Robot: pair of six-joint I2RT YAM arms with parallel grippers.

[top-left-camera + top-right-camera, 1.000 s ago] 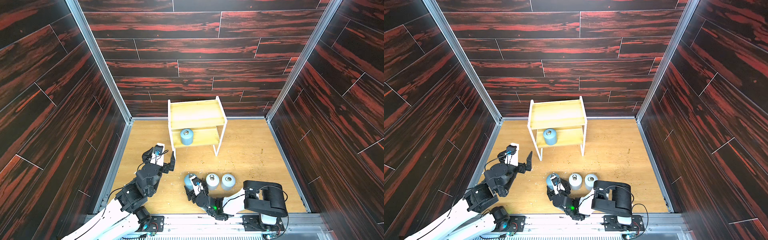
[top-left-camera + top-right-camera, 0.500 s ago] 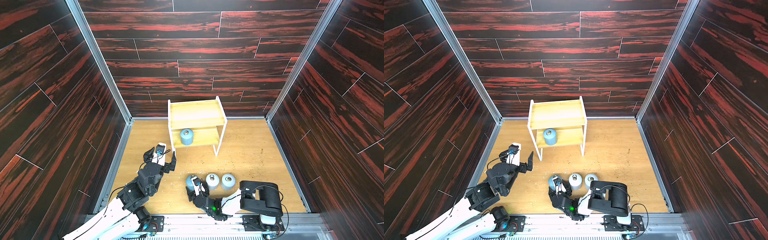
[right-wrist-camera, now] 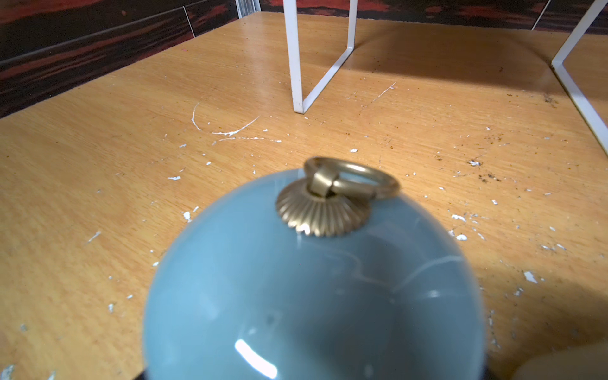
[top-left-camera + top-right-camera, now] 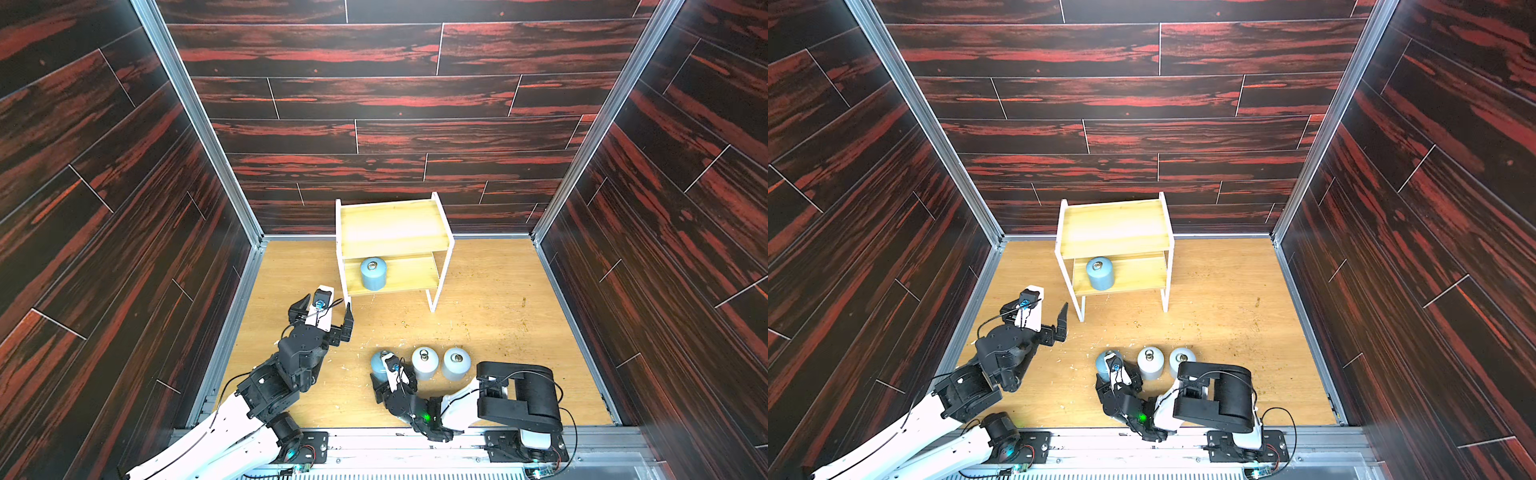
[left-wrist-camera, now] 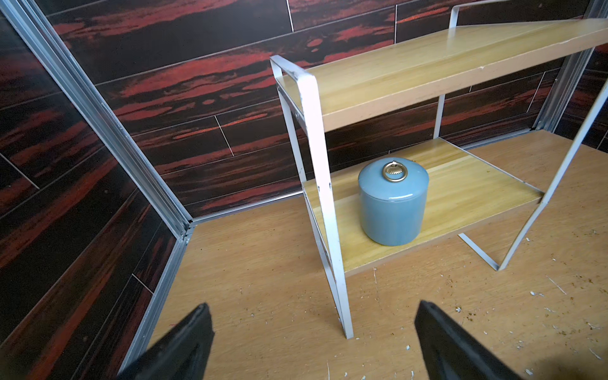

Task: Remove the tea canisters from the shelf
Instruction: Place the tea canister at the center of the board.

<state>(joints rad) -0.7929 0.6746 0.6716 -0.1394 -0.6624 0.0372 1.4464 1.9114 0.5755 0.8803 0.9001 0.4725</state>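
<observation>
Wooden tabletop (image 4: 490, 291), boxed in by dark red-streaked panel walls. Shelf (image 4: 392, 226) stands toward the back. Its top board is bare; its lower board holds one blue canister (image 4: 372, 273), upright, near the left side panel. Three canisters are off the shelf, upright in a close row on the tabletop near the front: front blue canister (image 4: 377, 361), then white canister (image 4: 424, 362) and second white canister (image 4: 456, 363). Right gripper (image 4: 383, 370) sits at the front blue canister. The right wrist view is filled by its lid and brass ring with no fingers in frame, so I cannot tell whether the jaws clasp it or are loose. Left gripper (image 4: 325, 306) hangs just in front of the shelf's left leg, jaws spread wide with nothing between them, facing the lower board. Judgement: three of four removed, one left. That last pick likely falls to the left arm, which must reach past the leg and under the top board.
</observation>
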